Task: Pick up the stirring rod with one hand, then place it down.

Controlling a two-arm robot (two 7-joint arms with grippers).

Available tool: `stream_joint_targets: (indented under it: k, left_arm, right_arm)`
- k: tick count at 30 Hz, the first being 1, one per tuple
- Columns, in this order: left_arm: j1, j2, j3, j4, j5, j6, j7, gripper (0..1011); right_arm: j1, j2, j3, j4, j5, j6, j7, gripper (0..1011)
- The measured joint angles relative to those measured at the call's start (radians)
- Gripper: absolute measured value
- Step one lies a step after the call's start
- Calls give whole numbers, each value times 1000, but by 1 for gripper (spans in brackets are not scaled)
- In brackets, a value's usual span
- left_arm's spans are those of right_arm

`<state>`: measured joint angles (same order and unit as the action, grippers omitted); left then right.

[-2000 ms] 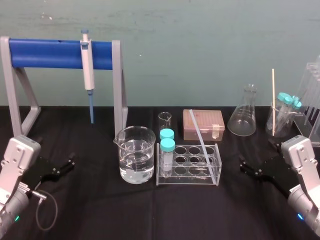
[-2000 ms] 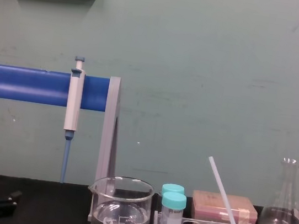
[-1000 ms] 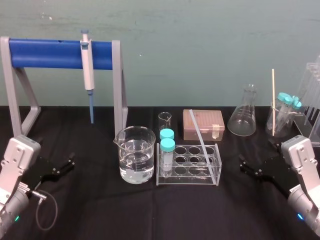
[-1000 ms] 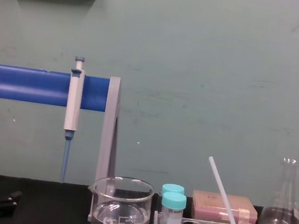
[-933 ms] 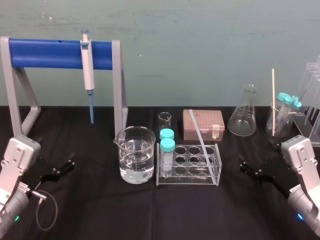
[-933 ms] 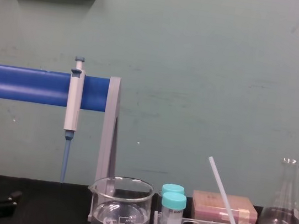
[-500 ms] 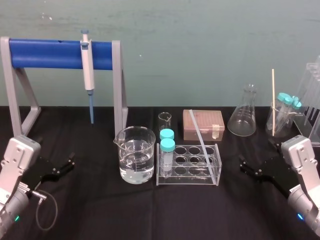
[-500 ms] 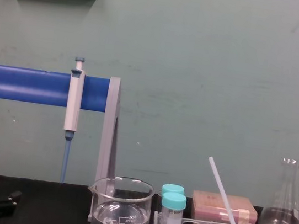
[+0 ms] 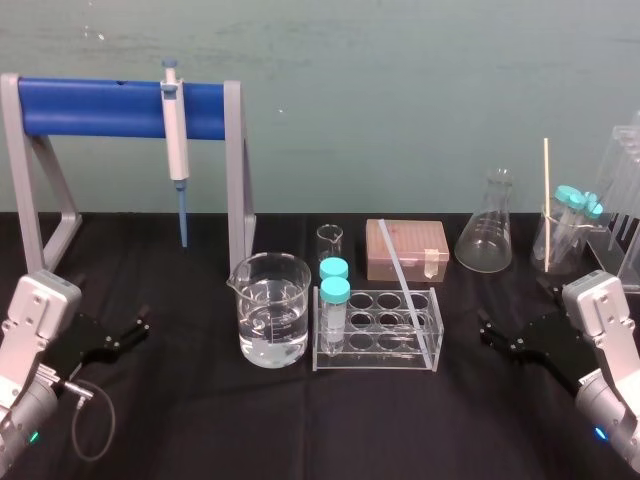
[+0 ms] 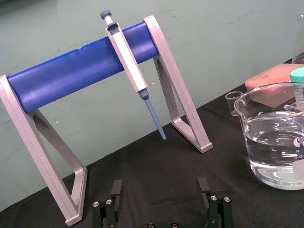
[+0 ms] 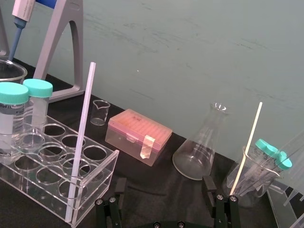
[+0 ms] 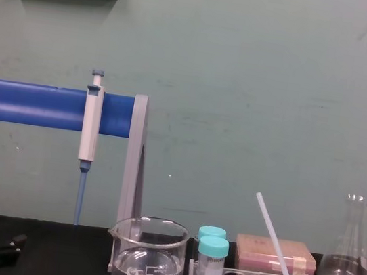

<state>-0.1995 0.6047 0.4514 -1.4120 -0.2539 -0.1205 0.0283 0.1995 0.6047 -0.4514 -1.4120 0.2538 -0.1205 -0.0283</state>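
Observation:
The stirring rod (image 9: pixel 403 285) is a translucent white rod. It leans at a slant in the clear test-tube rack (image 9: pixel 430 345) at the table's middle, its top tilted toward the back left. The same rod (image 11: pixel 81 137) stands to the left of my right gripper (image 11: pixel 164 186), which is open and holds nothing. That right gripper (image 9: pixel 483 330) rests low at the right, a short gap from the rack. My left gripper (image 9: pixel 143 322) sits at the left near the table's front; it (image 10: pixel 160 187) is open and holds nothing. From the chest view the rod (image 12: pixel 276 250) rises out of the rack.
A beaker of water (image 9: pixel 271 308) stands left of the rack, which holds two teal-capped tubes (image 9: pixel 334 300). Behind are a pink tip box (image 9: pixel 405 250), a flask (image 9: pixel 486 235), and a pipette (image 9: pixel 176 150) hanging on a blue-barred stand (image 9: pixel 100 108). A small beaker with a pale stick (image 9: pixel 547 205) is far right.

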Motion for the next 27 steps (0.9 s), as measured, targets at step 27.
stream_joint_targets:
  k: [27]
  left_arm:
    - [0, 0, 0, 0, 0, 0, 0, 1000]
  right_arm:
    - [1, 2, 11, 1, -19, -23, 3, 1000]
